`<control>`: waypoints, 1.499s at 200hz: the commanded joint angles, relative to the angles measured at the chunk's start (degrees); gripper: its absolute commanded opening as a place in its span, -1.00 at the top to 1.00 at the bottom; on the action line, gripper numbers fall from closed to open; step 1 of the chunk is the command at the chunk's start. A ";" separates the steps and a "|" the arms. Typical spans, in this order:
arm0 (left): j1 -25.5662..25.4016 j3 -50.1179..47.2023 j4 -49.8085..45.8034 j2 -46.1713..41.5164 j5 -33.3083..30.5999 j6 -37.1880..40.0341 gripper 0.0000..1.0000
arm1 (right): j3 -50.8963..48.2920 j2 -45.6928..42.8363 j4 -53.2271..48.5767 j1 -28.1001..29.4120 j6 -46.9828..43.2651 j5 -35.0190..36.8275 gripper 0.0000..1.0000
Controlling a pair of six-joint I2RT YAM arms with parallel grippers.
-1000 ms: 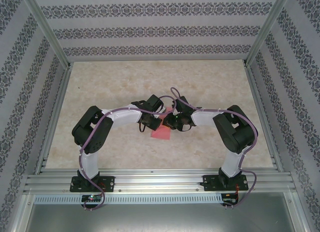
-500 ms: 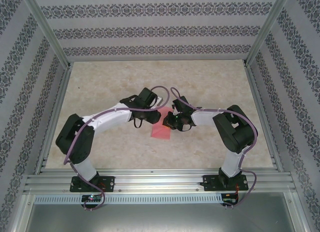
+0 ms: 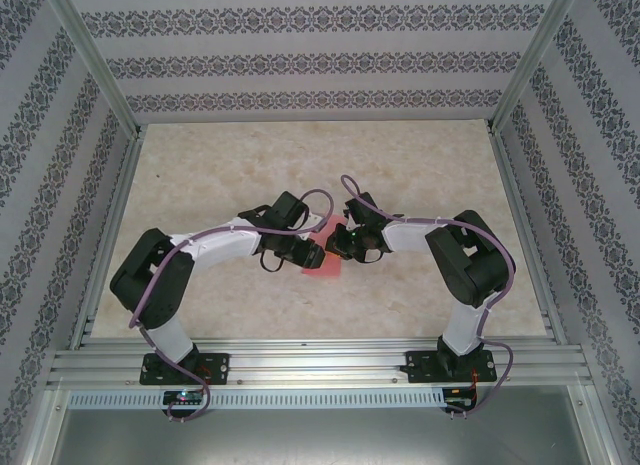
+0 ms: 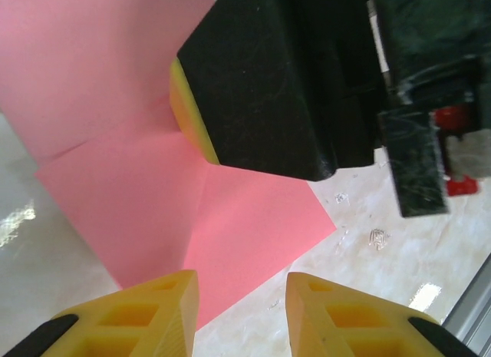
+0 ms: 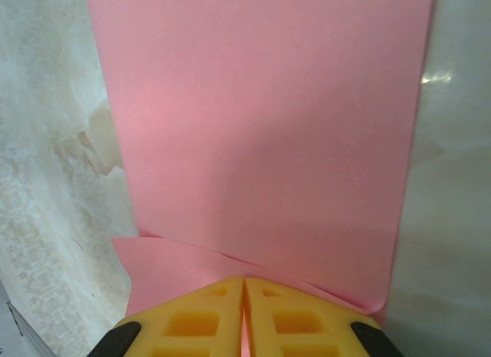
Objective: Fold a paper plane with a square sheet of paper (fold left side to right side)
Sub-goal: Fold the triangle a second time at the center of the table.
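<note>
- The square sheet of paper (image 3: 322, 264) is lying about mid-table, right between the two arms, with part of it lifting up off the table (image 3: 420, 175).
- The right end effector (image 5: 244, 320) is clenched. From its wrist view, I'd say it's pinching an edge of the sheet, with the pink paper stretching away from its fingertips.
- The left end effector (image 4: 239, 315) is released, with a clear gap between its fingers and nothing in it. It's hovering just above the near part of the sheet.
- There's a crease (image 4: 196, 219) showing in the flat part, so I'm guessing the fold is partway through.
- My take on doing it well: the left one should be pinning the flat part down while the right one is carrying its edge over.
- Go slow, since thin paper slides easily. Line the edges up before flattening anything, because a skewed crease will throw off every later fold.
</note>
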 commanded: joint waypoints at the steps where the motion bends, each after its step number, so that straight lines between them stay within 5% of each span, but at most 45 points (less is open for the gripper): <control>1: 0.16 0.08 2.42 1.65 2.04 -0.45 0.27 | -0.35 3.47 -4.20 0.57 -1.60 2.80 0.77; 212: 0.16 -2.50 0.88 6.52 -3.05 2.11 0.29 | 1.21 3.80 -5.68 0.57 -2.91 3.20 0.76; 300: -0.63 -3.83 1.84 8.44 -3.94 1.88 0.33 | 0.33 -4.90 -3.43 1.82 -3.54 1.69 0.80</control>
